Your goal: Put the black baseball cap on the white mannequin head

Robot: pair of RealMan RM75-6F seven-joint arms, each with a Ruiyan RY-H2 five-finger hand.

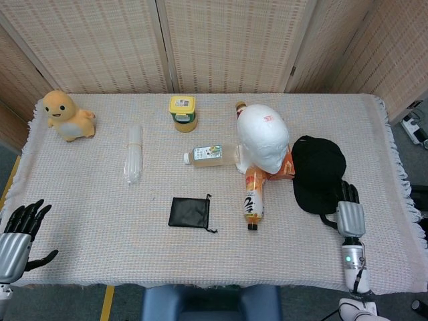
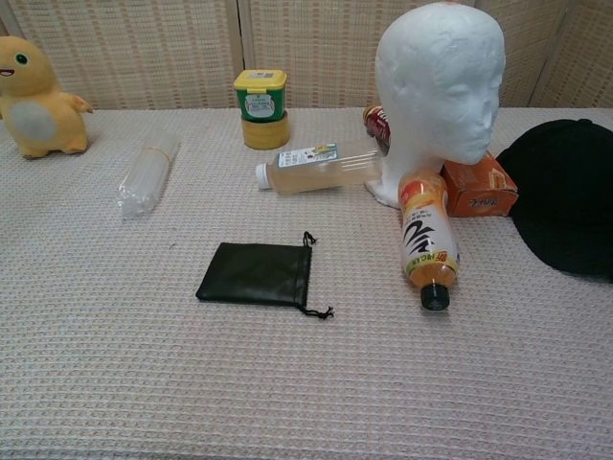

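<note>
- Just ahead of the right hand (image 1: 350,212), the black baseball cap (image 1: 317,173) lies flat, fingertips at its brim, nothing held.
- Beyond the cap stands the white mannequin head (image 1: 262,145).
- Far across, the left hand (image 1: 18,235) hangs spread, empty.

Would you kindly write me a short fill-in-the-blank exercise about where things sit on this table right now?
1. The black baseball cap lies flat on the table, to the ____ of the white mannequin head in the head view.
2. The right hand is at the cap's near edge, while the left hand holds ____.
3. The orange bottle lies on its ____.

Missing words: right; nothing; side
</note>
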